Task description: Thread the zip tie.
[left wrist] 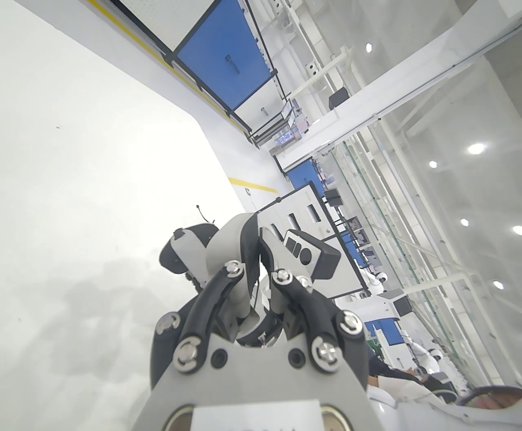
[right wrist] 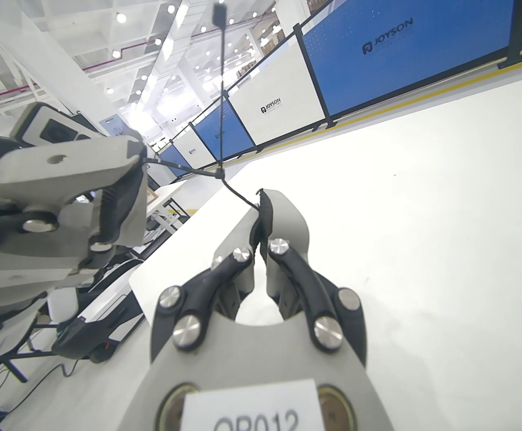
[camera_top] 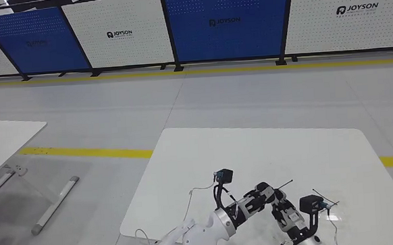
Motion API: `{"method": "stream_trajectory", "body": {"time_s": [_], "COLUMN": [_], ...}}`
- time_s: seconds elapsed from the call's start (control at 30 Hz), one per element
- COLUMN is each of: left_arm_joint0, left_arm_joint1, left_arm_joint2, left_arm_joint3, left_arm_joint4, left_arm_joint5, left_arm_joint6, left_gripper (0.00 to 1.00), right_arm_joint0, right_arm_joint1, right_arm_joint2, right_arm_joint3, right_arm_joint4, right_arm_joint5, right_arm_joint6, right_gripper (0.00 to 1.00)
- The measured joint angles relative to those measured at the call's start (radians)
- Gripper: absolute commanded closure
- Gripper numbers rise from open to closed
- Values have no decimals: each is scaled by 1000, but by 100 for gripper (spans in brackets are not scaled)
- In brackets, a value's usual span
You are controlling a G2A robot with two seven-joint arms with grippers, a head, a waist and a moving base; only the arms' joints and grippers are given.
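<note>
A thin black zip tie (right wrist: 238, 196) hangs in the air between my two grippers, above the white table (camera_top: 253, 159) near its front edge. My right gripper (right wrist: 261, 208) is shut on one end of it. From there the strap runs to a small black block (right wrist: 220, 175). One strand rises from the block to a thicker tip (right wrist: 218, 8). Another strand crosses to my left gripper (right wrist: 140, 163), which is shut on it. In the left wrist view the left gripper (left wrist: 259, 241) has its fingers pressed together. In the top view a strand (camera_top: 285, 183) pokes out beside the arms.
The two arms sit close together at the table's near edge (camera_top: 142, 230). A second white table (camera_top: 8, 134) stands off to the left across the floor. Blue and white fence panels (camera_top: 224, 23) line the back behind a yellow floor line.
</note>
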Motion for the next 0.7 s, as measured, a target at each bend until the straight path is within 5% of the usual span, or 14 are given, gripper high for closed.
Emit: {"method": "stream_trajectory", "body": {"time_s": [0.7], "left_arm_joint0": [31], "left_arm_joint1": [6], "left_arm_joint2": [-16], "left_arm_joint3": [-36], "left_arm_joint4": [-12], "left_arm_joint5": [-35], "left_arm_joint6": [4], "left_gripper": [100], "right_arm_joint0": [-1], "right_arm_joint1": [-6], "right_arm_joint2": [3], "right_arm_joint3": [8], "right_arm_joint4": [-2], "right_arm_joint5": [-5], "right_arm_joint6": [5], "right_gripper": [100]}}
